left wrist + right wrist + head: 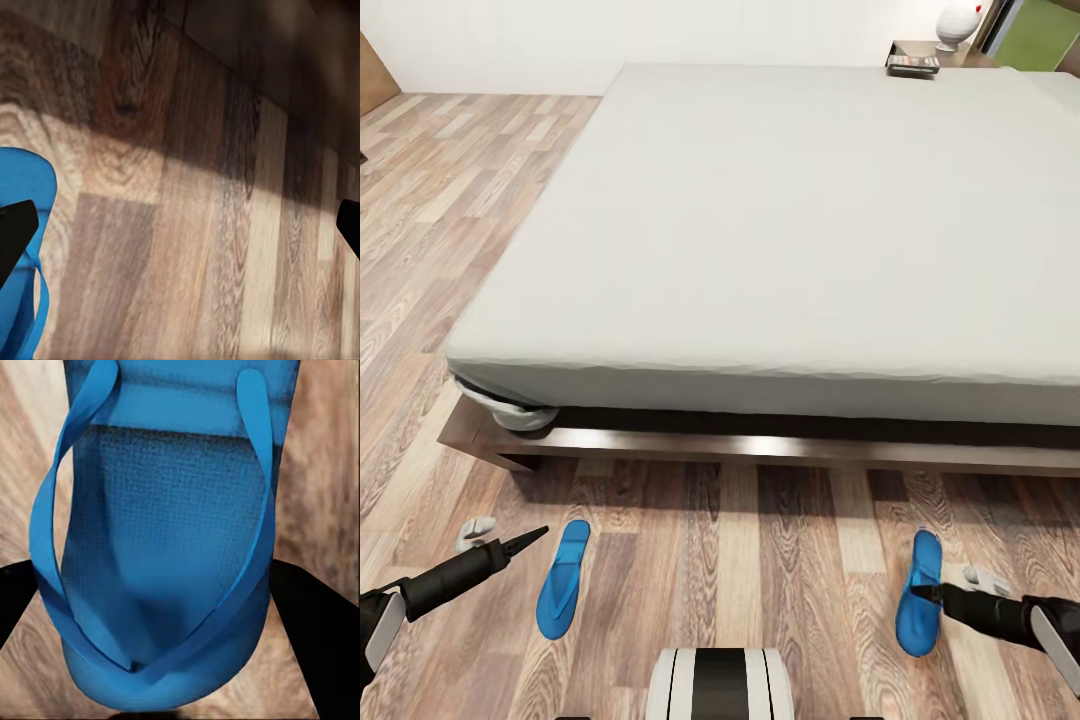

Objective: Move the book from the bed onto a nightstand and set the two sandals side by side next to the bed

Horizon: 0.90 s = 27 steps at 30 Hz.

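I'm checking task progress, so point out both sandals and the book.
left sandal point(563, 578), head view, middle of its sole
right sandal point(918, 593), head view, middle of its sole
book point(912, 64), head view, its cover, at the bed's far corner

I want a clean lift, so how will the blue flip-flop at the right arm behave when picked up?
The right flip-flop looks thin and flat, so probably light and bendy. Its thin toe straps arch up, likely to flex if pinched. Lying flat on the wood floor, it shouldn't roll.

Bright, even render; glare streaks the bed point(760, 445) frame, shadow beneath it, wrist views soft and blurred.
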Motion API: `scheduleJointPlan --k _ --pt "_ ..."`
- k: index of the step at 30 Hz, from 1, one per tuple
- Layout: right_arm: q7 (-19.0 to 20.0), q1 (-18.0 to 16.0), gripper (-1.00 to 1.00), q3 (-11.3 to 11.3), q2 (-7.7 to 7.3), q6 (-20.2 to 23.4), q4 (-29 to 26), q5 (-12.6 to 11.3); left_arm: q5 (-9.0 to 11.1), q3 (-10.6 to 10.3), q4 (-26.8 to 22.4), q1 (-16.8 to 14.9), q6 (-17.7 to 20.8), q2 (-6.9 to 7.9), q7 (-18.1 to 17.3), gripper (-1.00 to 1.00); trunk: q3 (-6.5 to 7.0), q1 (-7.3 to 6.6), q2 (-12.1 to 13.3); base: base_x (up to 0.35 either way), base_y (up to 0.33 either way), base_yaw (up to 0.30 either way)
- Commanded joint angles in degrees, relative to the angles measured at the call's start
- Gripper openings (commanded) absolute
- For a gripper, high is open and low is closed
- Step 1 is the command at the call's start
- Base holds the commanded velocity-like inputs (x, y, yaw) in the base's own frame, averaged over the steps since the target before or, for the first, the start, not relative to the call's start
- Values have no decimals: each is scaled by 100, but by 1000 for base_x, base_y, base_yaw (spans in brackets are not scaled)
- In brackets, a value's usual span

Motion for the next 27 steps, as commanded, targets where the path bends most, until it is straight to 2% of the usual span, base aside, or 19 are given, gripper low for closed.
scheduleJointPlan --k 1,6,8,13,27 --pt "2 -3 -100 -16 3 120 -8 117 19 6 1 -2 57 0 -17 100 -3 -1 -1 0 0 0" --pt "-7 -3 -100 -28 2 651 -33 1315 19 13 1 -2 57 1 -17 100 -3 -1 -1 0 0 0" --pt "-8 0 -100 -31 1 697 -33 1502 19 15 1 -2 57 1 -17 100 -3 -1 -1 0 0 0" --pt "-4 -2 -100 -32 0 717 -33 1586 19 8 0 -2 57 3 -17 100 -3 -1 -1 0 133 0" --pt "-3 -2 -100 -35 -2 702 -41 1595 19 6 8 -2 57 0 -17 100 -3 -1 -1 0 279 0"
